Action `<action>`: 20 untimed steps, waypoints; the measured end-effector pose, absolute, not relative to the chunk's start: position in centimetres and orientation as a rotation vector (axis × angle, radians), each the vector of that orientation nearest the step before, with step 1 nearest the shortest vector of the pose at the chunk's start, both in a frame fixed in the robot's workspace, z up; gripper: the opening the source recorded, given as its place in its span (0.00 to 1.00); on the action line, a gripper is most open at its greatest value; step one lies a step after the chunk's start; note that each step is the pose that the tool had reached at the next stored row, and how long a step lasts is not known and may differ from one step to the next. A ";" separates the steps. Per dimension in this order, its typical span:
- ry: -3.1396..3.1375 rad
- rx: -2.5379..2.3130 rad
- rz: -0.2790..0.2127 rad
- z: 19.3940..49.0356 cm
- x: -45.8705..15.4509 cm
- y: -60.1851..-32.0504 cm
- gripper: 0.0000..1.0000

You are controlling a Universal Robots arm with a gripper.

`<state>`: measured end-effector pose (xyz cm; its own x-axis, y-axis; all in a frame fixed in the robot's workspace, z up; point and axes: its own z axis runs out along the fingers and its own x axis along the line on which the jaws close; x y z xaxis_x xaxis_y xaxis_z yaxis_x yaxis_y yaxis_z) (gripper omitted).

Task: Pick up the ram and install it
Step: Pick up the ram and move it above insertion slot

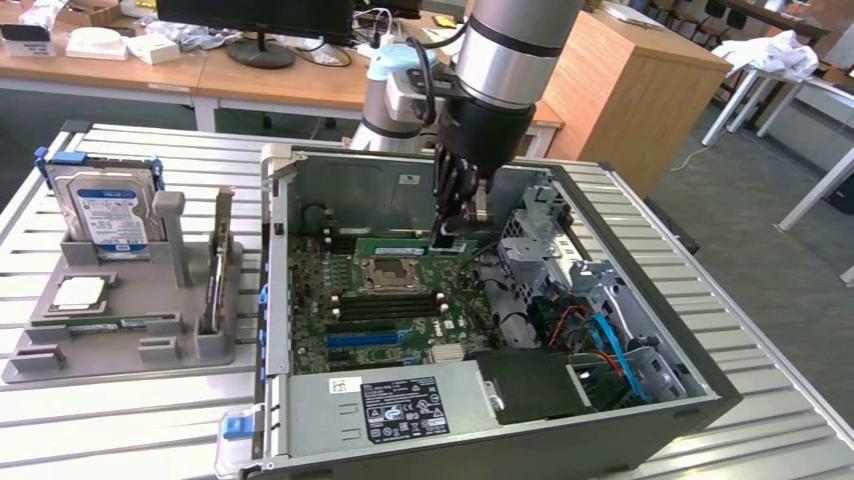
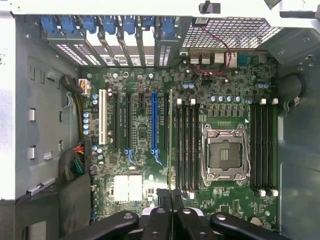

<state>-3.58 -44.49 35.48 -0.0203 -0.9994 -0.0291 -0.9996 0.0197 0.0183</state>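
The gripper (image 1: 451,232) is pinched narrow on the ram (image 1: 400,244), holding the green stick on edge down inside the open computer case (image 1: 400,190). In the exterior view it hangs at about twelve o'clock of the empty processor socket (image 1: 387,272). The wrist view looks straight down the thin edge of the ram (image 2: 171,145), which lies parallel to the black memory slots (image 2: 186,145) and just beside them, not yet over one.

To my eye the job here is alignment. The stick should be kept dead upright and centred over a single slot, with its notch matching (I can't make out the notch or the end clips). Then it should be pressed evenly, because a tilt could jam one end.

The arm drops almost straight down from twelve o'clock, wrist vertical and fingers pointing at the board. The grey parts tray (image 1: 120,340) sits well apart, at nine o'clock of the case.
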 end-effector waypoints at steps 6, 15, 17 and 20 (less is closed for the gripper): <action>2.238 -2.193 0.052 35.1 -3.6 -44.5 0.11; 2.238 -2.193 0.052 34.4 -3.6 -44.5 0.11; 2.238 -2.193 0.052 34.3 -3.6 -44.5 0.11; 2.237 -2.193 0.052 34.1 -3.6 -44.5 0.11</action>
<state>-3.58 -44.50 34.08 -0.0203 -0.9994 -0.0292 -0.9996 0.0197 0.0182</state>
